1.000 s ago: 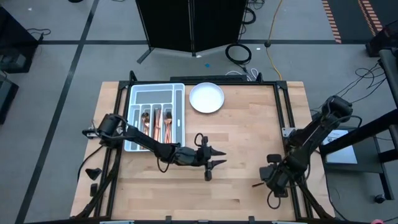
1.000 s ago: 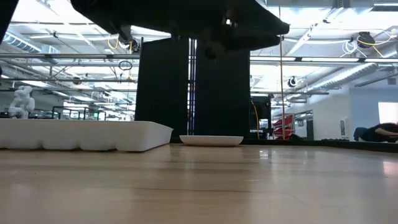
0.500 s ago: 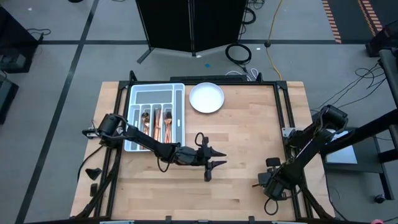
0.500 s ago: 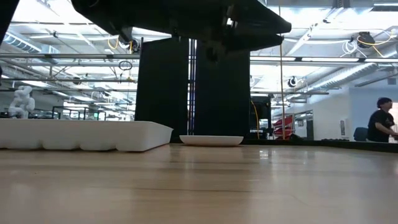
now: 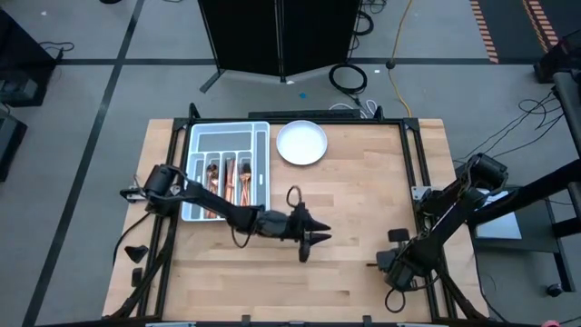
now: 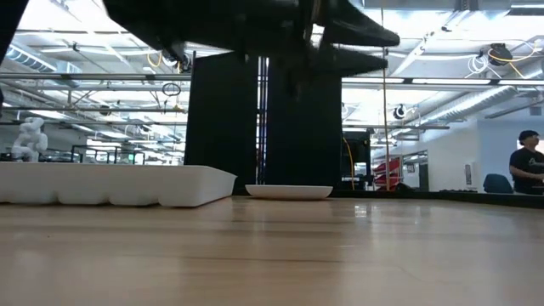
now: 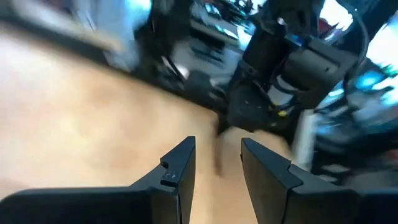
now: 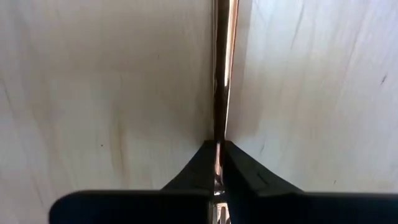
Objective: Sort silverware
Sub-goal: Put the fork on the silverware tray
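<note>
Presently, we find the right gripper low at the right front of the pale wooden worktop, jaws clenched on a slim copper-coloured piece of silverware, gripped edge-on so it can be lifted flat. We cannot tell fork, spoon or knife. Sorted copper pieces lie in the grey compartmented tray. The left gripper waits mid-worktop, jaws parted, holding nothing; its view is blurred.

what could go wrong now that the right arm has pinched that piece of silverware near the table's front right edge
The right gripper holds the copper piece partway along, so it could swivel or slip when lifted. The left gripper sits mid-table with jaws apart, between the right arm and the tray, so a carry across could clip it.
</note>
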`<state>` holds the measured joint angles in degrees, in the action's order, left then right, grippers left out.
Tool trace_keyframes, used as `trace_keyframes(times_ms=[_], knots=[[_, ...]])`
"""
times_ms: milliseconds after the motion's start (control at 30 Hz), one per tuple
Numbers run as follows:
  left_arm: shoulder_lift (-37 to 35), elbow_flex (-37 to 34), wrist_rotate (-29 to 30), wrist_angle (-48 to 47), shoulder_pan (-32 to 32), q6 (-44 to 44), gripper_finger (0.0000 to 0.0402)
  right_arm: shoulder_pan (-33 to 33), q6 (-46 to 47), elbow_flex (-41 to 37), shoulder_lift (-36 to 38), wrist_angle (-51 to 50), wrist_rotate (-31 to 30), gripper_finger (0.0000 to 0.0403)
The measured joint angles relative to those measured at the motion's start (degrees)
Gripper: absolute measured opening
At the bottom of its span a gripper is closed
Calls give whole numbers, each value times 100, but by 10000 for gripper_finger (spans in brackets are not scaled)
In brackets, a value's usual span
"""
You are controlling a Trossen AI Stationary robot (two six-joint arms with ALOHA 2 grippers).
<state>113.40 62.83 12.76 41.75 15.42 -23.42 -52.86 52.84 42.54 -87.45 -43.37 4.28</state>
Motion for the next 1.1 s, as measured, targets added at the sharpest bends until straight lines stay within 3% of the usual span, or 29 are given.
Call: trace_keyframes(times_ms=[133, 267, 633, 1100], knots=[[0, -2, -1690, -149, -481, -1775, 122, 127, -526, 213, -17, -37, -365, 4], [-2, -2, -2292, -260, -844, -2834, 122, 475, -1435, 521, -16, -226, -963, 2], [-2, -2, -2552, -532, -1039, -4995, 122, 1586, -4234, 1540, -15, -268, -2348, 1], [-4, -4, -2498, -1334, -890, -5685, 122, 2510, -6277, 1900, -38, 338, -2514, 0]])
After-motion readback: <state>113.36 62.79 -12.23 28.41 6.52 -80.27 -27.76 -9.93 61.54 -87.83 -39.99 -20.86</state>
